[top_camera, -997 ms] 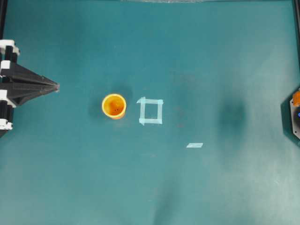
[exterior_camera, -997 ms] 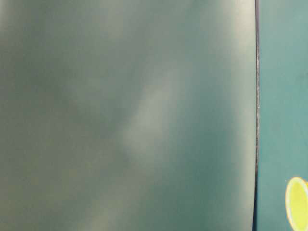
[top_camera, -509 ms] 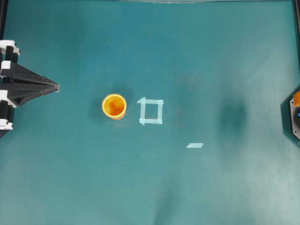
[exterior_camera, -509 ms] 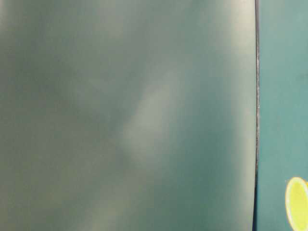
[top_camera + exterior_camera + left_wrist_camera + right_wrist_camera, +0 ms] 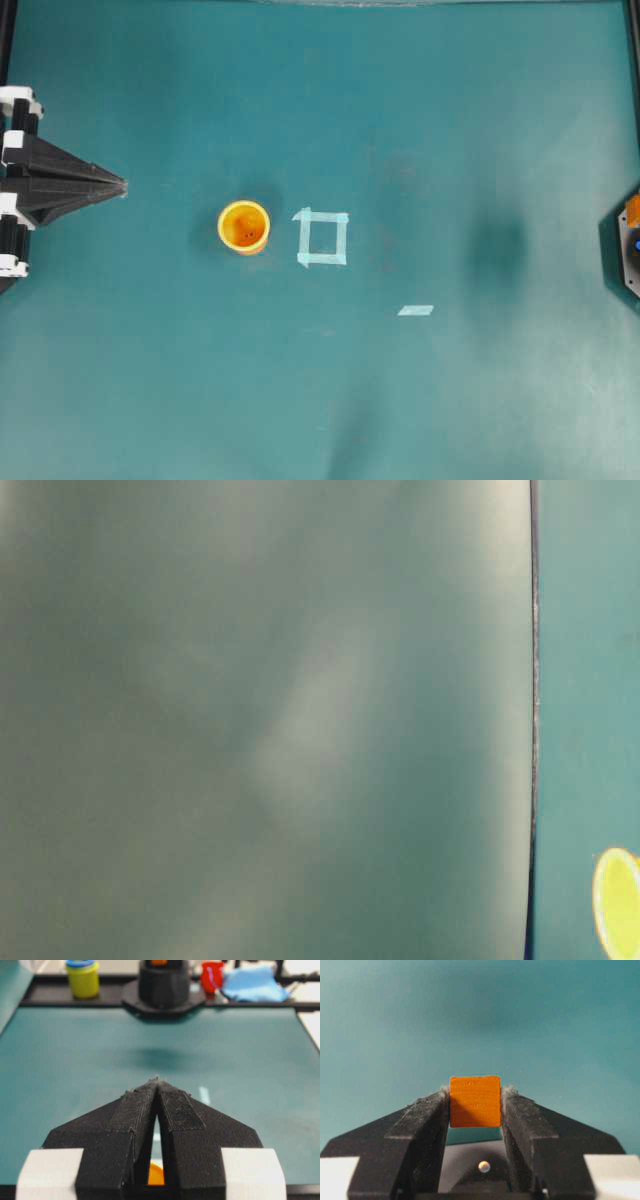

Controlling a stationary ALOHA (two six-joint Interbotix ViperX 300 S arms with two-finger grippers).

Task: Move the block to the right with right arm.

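Note:
In the right wrist view the block (image 5: 475, 1101), a small orange cube, sits clamped between the two black fingertips of my right gripper (image 5: 475, 1094), held above the teal mat. The overhead view shows only part of the block and of the right arm at the right edge. My left gripper (image 5: 122, 185) rests at the left edge, its black pointed jaws shut on nothing (image 5: 157, 1081).
A round orange cup (image 5: 244, 226) stands left of centre, beside a pale blue tape square (image 5: 322, 238). A short tape strip (image 5: 415, 310) lies further right. Beyond the mat's far edge are a yellow-green tub (image 5: 82, 979), a red cup (image 5: 212, 975) and a blue cloth (image 5: 255, 984).

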